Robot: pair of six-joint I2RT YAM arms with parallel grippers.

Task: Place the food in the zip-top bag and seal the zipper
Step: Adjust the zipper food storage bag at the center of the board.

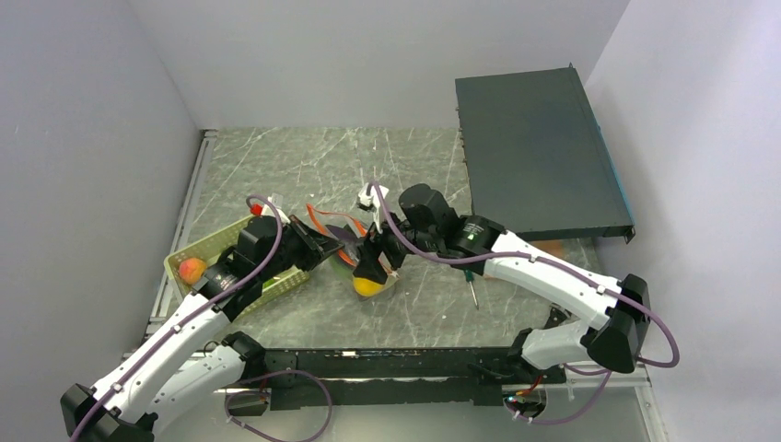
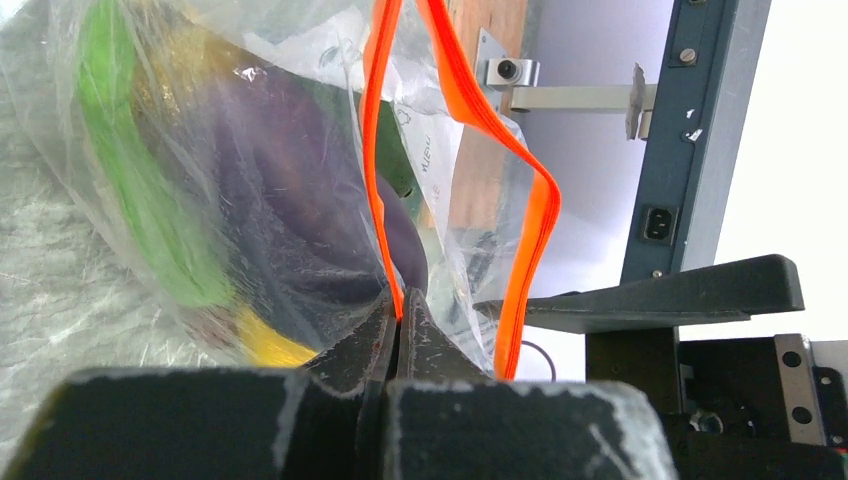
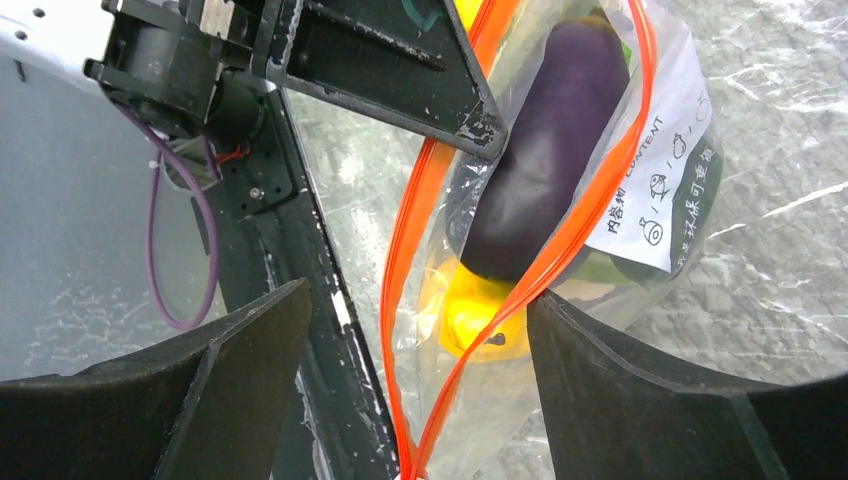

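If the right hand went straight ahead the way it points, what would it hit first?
Probably the zip-top bag: its open orange zipper lies between the right hand fingers, yellow food just behind. Depth is unclear.

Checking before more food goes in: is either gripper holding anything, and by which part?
The left gripper is shut on the zip-top bag, pinching one side of its red-orange zipper. The right gripper is open, jaws astride the bag's mouth, gripping nothing.

The marbled table (image 1: 322, 166) bears a green basket (image 1: 204, 242), the zip-top bag (image 1: 367, 279), a screwdriver (image 1: 471, 288) and a dark case (image 1: 539, 157).
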